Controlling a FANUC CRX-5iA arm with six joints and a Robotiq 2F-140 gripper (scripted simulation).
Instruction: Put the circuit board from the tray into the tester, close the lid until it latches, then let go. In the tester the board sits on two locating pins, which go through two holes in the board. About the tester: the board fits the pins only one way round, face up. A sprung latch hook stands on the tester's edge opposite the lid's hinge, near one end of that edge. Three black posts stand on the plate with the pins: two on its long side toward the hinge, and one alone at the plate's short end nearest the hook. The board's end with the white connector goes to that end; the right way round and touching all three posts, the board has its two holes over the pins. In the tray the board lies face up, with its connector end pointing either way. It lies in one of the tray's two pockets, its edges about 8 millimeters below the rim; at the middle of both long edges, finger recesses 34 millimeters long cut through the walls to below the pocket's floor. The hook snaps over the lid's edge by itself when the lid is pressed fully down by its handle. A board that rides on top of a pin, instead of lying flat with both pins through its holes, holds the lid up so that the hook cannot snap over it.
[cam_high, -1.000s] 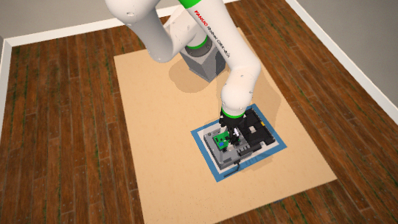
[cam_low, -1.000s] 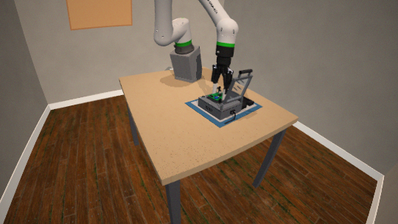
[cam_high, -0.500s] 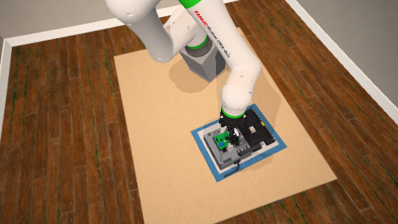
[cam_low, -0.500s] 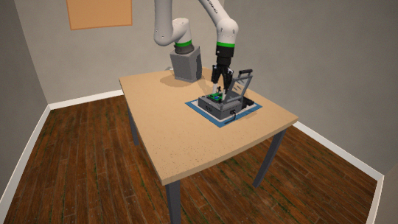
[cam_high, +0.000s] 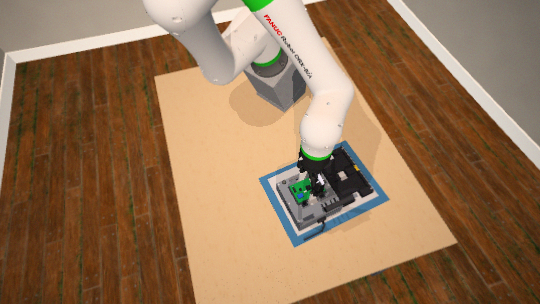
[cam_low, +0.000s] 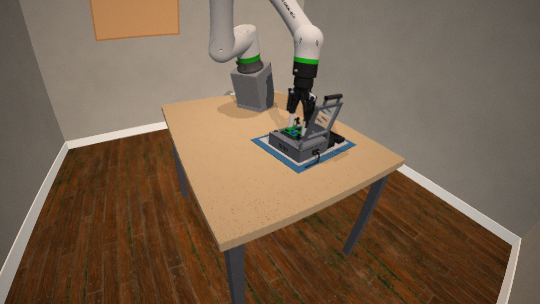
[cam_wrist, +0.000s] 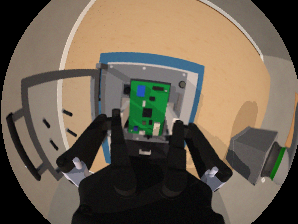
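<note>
Straddling gripper (cam_high: 311, 186) (cam_low: 298, 125) (cam_wrist: 147, 109): apparently clamped on the board's long edges.
Board (cam_high: 300, 191) (cam_low: 292, 131) (cam_wrist: 150, 106): directly below the wrist, between the fingertips, over the tester; long axis square to the finger line, parallel to the hinge, pointing toward the table's (cam_high: 225, 150) (cam_low: 250, 190) (cam_wrist: 225, 60) right edge.
Tester (cam_high: 306, 214) (cam_low: 299, 149) (cam_wrist: 117, 87): nearer right edge than left; pin fit hidden.
Lid (cam_high: 340, 201) (cam_low: 336, 117) (cam_wrist: 60, 75): raised, toward front right corner; likely waiting on seating and release.
</note>
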